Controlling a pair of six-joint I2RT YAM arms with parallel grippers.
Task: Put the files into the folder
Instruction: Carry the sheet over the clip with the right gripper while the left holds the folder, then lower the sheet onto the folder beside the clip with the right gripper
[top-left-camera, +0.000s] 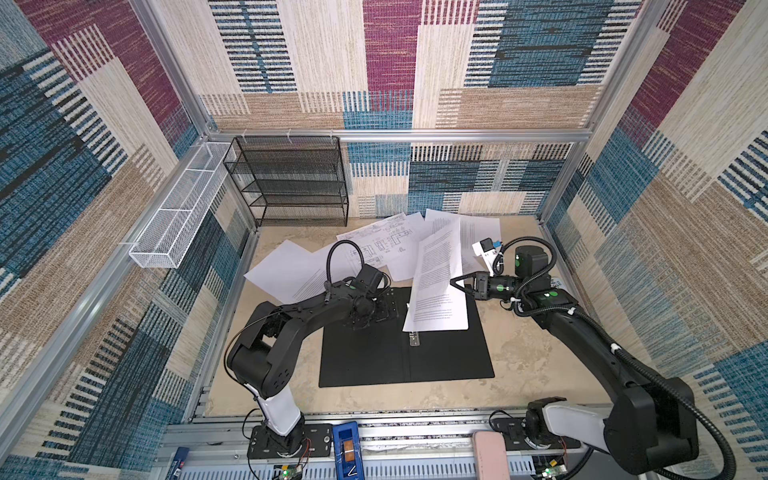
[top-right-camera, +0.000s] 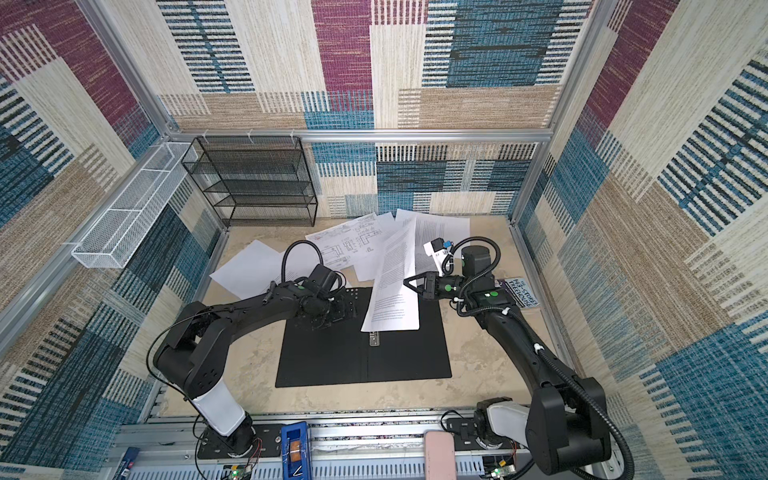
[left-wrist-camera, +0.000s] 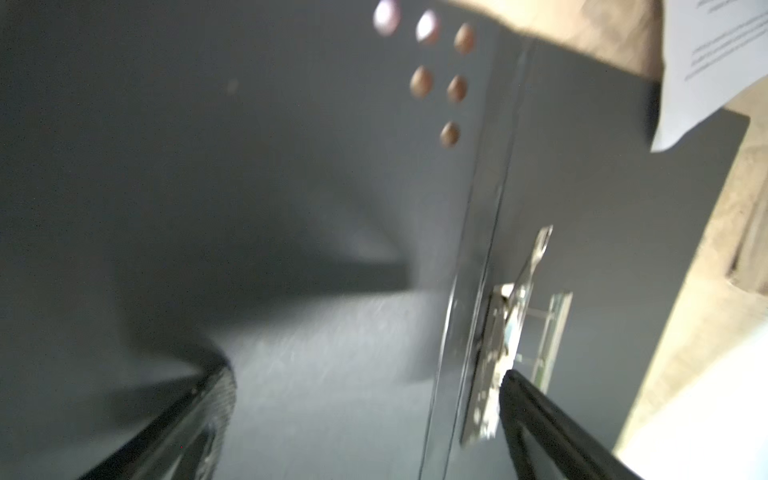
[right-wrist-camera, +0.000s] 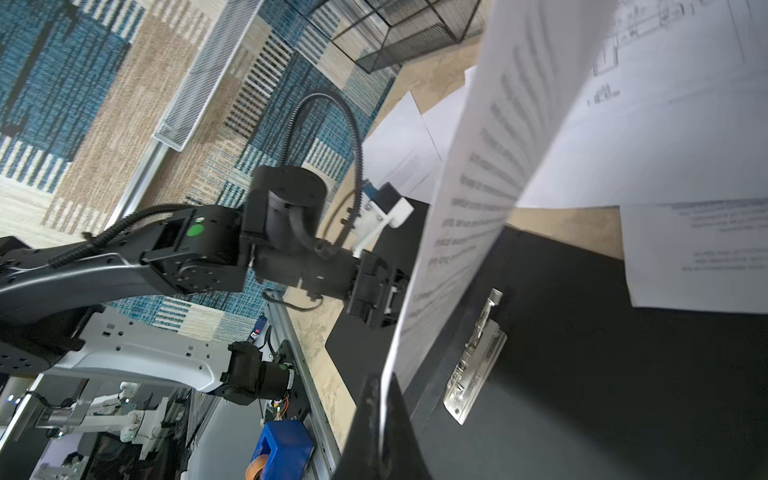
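The folder (top-left-camera: 374, 357) is laid open on the surface (top-left-camera: 519, 365), its black inside turned up, and the metal spine clip (top-left-camera: 414, 338) is seen at the middle fold. A printed sheet (top-left-camera: 438, 257) is pinched at its edge by the right gripper (top-left-camera: 455, 284), whose fingers (right-wrist-camera: 361, 436) are clenched on it. The sheet is held lifted and curved above the folder's right half. Another printed sheet (right-wrist-camera: 698, 257) is seen lying partly over the far edge of that half. The left gripper (top-left-camera: 372, 313) is held low over the folder's left half, near the fold. Its fingers (left-wrist-camera: 195, 419) are spread wide and released, with nothing between them. The other files (top-left-camera: 286, 270), among them a sheet of line drawings (top-left-camera: 380, 243), are scattered at the back of the surface, beyond the folder. A paperback book (top-right-camera: 521, 293) is seen lying beside the right arm.
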